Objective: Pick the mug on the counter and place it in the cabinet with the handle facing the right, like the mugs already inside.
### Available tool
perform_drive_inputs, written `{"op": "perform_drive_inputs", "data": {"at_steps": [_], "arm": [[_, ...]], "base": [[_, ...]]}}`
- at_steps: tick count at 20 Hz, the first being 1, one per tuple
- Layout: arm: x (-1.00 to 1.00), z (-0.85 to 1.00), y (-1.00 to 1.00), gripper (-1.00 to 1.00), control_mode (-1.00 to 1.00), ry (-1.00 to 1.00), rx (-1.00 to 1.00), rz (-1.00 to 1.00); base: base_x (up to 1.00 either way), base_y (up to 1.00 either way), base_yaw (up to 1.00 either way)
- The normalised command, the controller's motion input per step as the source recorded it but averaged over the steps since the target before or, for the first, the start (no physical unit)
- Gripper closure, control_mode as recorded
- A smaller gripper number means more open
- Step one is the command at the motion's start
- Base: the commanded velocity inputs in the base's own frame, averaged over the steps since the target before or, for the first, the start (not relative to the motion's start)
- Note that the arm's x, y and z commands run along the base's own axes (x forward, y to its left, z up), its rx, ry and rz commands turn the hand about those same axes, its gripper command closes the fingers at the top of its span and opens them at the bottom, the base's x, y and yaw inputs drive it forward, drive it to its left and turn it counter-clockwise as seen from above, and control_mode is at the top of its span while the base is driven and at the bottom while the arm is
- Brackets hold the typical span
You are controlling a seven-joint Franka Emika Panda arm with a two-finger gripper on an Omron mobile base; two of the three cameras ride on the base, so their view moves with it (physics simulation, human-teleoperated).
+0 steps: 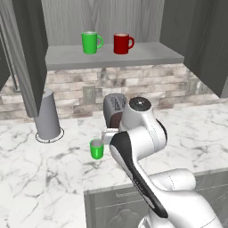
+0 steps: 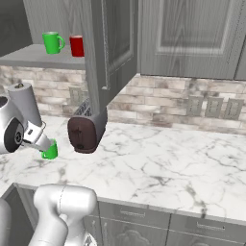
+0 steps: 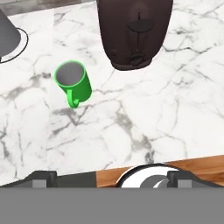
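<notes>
The green mug [image 3: 73, 78] stands upright on the white marble counter [image 3: 153, 109], left of centre in the hand view, and its handle [image 3: 73, 101] points toward the bottom of that view. My gripper [image 3: 111, 178] hangs above the counter, back from the mug and to its right. It is open, with nothing between the widely spread fingertips [image 3: 43, 177]. From the left base view the mug [image 1: 96, 149] sits just left of my arm. In the right base view the mug [image 2: 49, 151] is partly covered by my hand. The cabinet [image 1: 133, 55] stands open above.
On the cabinet shelf stand a twin green mug [image 1: 91, 42] and a red mug [image 1: 122, 43], handles to the right. A dark toaster [image 1: 115, 108] sits behind the counter mug, and a grey cylinder [image 1: 46, 116] stands to the left. An open cabinet door [image 2: 108, 48] hangs over the toaster.
</notes>
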Motion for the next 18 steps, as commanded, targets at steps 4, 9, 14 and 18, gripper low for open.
{"op": "perform_drive_inputs", "data": {"at_steps": [4, 9, 14, 18], "arm": [[0.00, -0.19, 0.27, -1.00, -1.00, -0.01, 0.00, 0.00], [0.00, -0.22, 0.19, -1.00, -1.00, 0.00, 0.01, 0.00], [0.01, -0.23, 0.14, -1.00, -1.00, 0.00, 0.00, 0.00], [0.03, -0.23, 0.10, -1.00, -1.00, -0.02, 0.00, 0.00]], "base": [[0.00, 0.00, 0.00], [0.00, 0.00, 0.00], [0.00, 0.00, 0.00], [0.00, 0.00, 0.00]]}}
